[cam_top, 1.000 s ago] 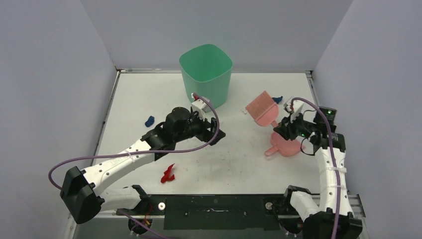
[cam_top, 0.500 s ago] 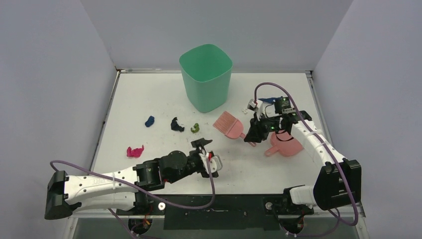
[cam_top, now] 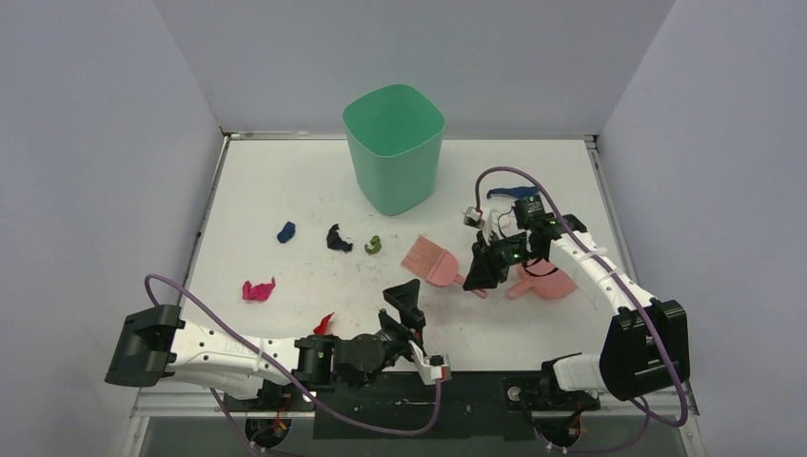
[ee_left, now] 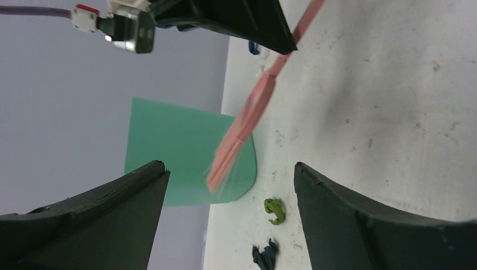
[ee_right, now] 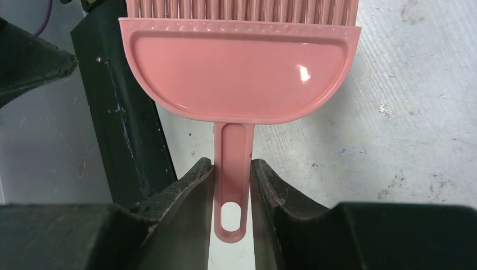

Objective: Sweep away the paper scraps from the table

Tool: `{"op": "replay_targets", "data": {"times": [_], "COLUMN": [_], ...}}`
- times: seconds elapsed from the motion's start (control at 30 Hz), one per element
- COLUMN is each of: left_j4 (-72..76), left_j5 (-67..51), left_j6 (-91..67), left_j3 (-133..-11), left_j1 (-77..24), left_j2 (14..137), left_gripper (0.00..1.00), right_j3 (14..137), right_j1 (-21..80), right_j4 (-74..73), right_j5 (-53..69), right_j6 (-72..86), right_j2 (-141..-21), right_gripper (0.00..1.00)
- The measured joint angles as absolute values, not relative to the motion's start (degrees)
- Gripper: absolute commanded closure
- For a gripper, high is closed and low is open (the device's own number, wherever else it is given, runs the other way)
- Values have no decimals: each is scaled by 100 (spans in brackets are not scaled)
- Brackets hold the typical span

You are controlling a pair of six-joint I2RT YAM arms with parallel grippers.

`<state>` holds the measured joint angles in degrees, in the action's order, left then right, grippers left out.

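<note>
My right jaws clamp the pink plastic hand brush (cam_top: 430,259) by its handle, bristles aimed for sweeping at the crumpled coloured paper scraps (cam_top: 337,238) strewn across the white worktop (cam_top: 276,171) to its left, while my left jaws gape empty.

bin (cam_top: 394,148): table (cam_top: 285,181) rear centre | paper scraps (cam_top: 335,238): left-front of bin | brush (cam_top: 430,261): right of scraps | dustpan (cam_top: 550,280): right of brush
</note>
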<state>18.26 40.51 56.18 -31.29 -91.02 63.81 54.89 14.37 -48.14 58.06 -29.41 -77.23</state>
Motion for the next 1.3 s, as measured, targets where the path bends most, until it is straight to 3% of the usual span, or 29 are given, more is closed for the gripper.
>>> {"op": "replay_targets", "data": {"times": [0.17,0.57,0.93,1.07,1.2,1.3], "left_j4": [2414,2364,2447,2698,2974,2963], "left_j5": [4136,3957,3887,3885,3913,3924], "left_j6": [6187,6716,7032,7214,7430,7511], "left_j3": [-3096,-3448,-3693,-3693,-3691,-3660], "left_j1": [-9045,-8713,-8586,-8490,-8429,-8429], "left_j2": [6499,7279,7747,7817,7946,7964], "left_gripper": [20,36,61,76,87,95], "right_j3": [5472,5472,5446,5446,5448,5612], "right_j1": [1557,1806,1815,1885,1900,1881], "right_j4": [-4954,-5347,-5393,-5413,-5411,-5614], "right_j5": [5791,5793,5789,5771,5723,5686], "right_j6": [-3094,-3505,-3579,-3577,-3535,-3675], "right_j2": [-7592,-7426,-7065,-6932,-6814,-6879], "right_gripper": [95,95,95,95,78,58]}}
